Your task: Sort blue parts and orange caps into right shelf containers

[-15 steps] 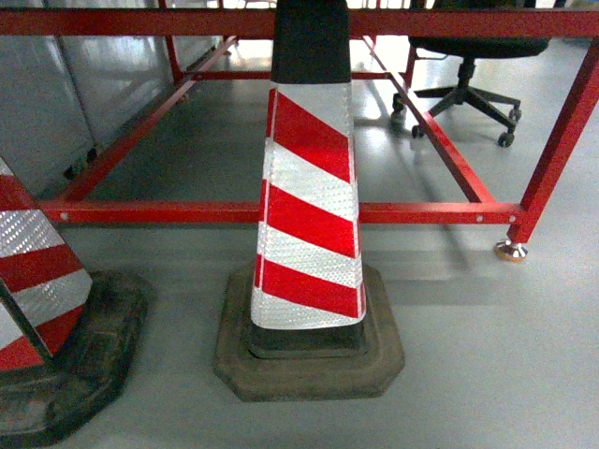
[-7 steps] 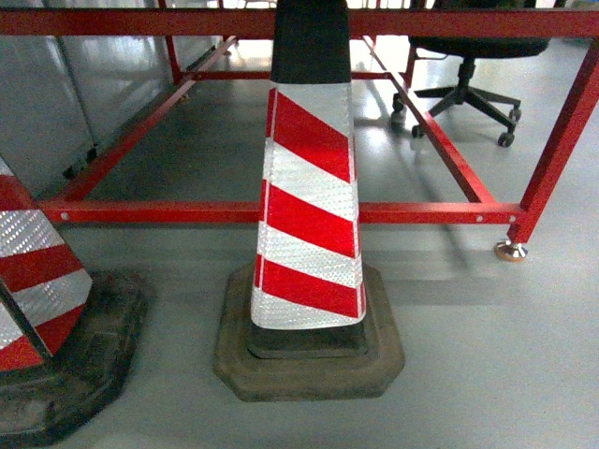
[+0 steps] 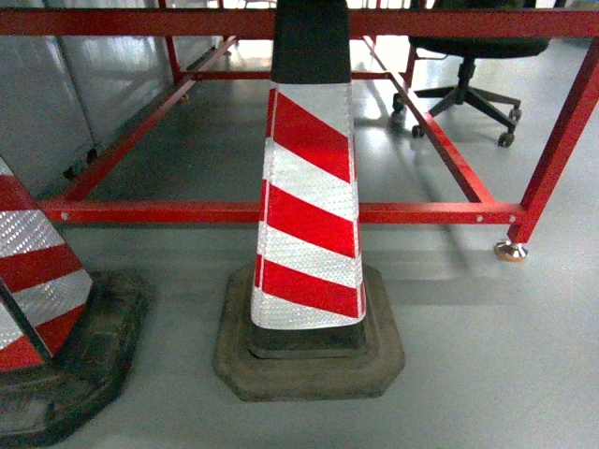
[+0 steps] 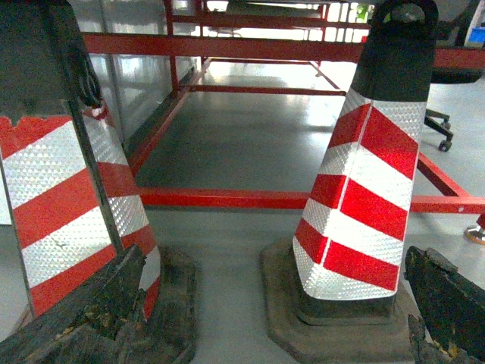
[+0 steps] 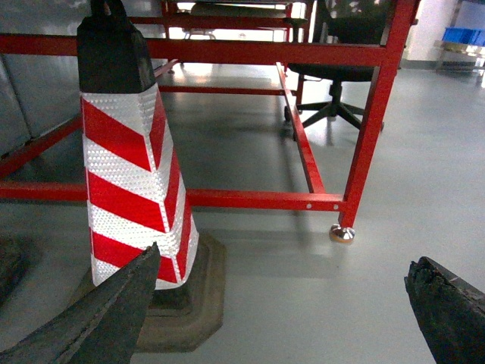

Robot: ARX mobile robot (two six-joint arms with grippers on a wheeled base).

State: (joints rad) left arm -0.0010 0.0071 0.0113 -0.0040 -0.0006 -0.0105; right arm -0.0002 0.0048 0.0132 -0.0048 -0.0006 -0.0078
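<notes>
Head view looks down at a red-and-white traffic cone (image 3: 309, 215) standing on the grey floor (image 3: 468, 374) in front of a low red frame (image 3: 281, 212), with a second cone (image 3: 37, 309) at the near left and an office chair (image 3: 468, 84) far right. No blue parts, orange caps, shelf or containers appear close by in any view, so the robot is probably between stations. Both wrist views show each claw, left claw (image 4: 258, 318) and right claw (image 5: 280, 318), spread wide and carrying nothing, likely kept low for travel. Against the earlier frames nothing has shifted; the base seems parked.
</notes>
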